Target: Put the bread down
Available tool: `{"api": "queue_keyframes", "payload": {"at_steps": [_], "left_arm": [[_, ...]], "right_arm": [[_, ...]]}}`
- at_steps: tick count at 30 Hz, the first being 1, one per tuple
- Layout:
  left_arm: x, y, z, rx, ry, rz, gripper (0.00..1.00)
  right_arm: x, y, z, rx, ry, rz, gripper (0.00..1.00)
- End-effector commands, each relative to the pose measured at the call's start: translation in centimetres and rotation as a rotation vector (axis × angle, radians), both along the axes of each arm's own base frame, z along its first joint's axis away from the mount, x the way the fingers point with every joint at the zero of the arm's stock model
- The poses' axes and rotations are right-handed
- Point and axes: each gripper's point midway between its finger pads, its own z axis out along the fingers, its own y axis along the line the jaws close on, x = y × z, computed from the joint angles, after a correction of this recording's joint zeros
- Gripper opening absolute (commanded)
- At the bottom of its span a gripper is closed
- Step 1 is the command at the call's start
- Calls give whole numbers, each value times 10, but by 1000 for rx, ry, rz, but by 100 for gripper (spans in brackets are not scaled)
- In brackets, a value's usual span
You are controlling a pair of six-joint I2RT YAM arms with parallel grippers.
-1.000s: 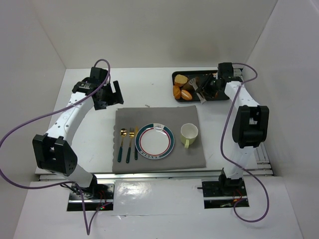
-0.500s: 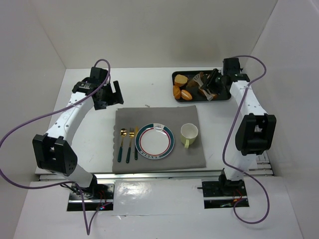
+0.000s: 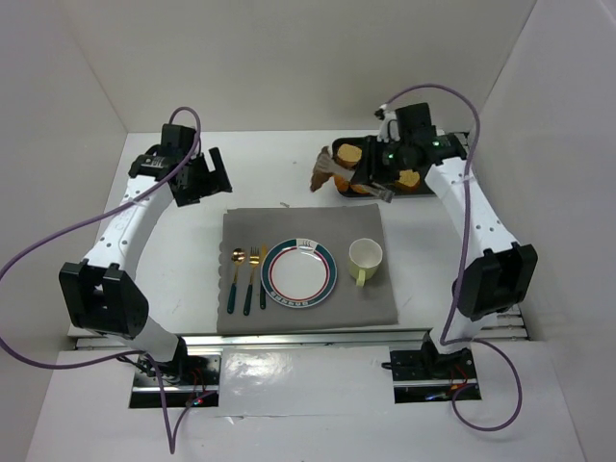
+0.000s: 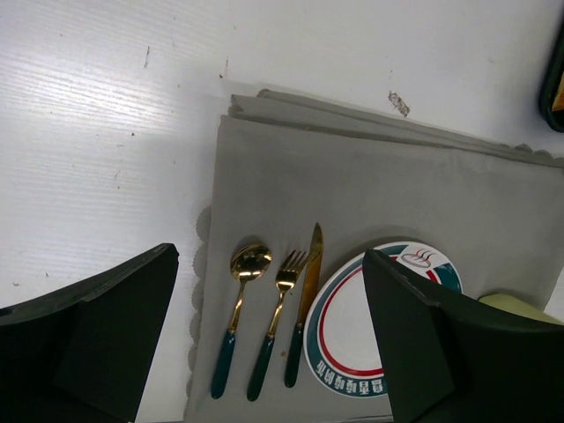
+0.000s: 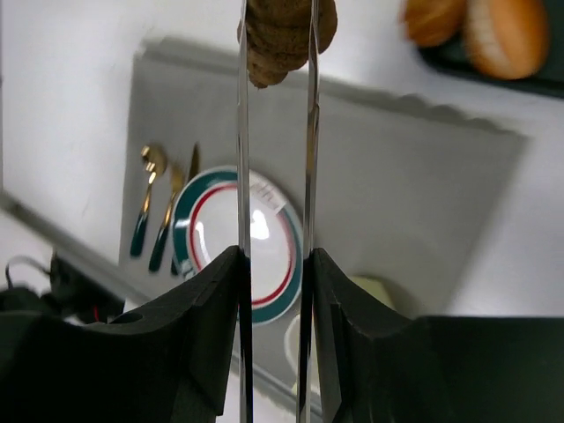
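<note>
A brown bread (image 5: 282, 35) is pinched in tongs held by the right jaws over the white desk (image 3: 260, 168), just beside the tray (image 5: 538, 84), the left jaws are spread, and white walls enclose the scene.

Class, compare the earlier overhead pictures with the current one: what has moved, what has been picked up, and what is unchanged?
The right pincer, shut on tongs, swung left from over the tray and now carries a bread piece just past the tray's left end. The left pincer shifted slightly and is open. The plate, cup and cutlery stayed put.
</note>
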Motion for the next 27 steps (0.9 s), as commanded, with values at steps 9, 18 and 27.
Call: {"api": "queue_keyframes", "payload": {"at_steps": [9, 18, 27], "left_arm": [[4, 2, 25, -38, -70, 16, 99], [-1, 0, 25, -52, -69, 4, 99], [-8, -1, 30, -60, -82, -2, 99]], "right_arm": [[-138, 74, -35, -24, 184, 393, 26], [-182, 84, -59, -91, 293, 492, 29], [-169, 87, -49, -122, 224, 458, 59]]}}
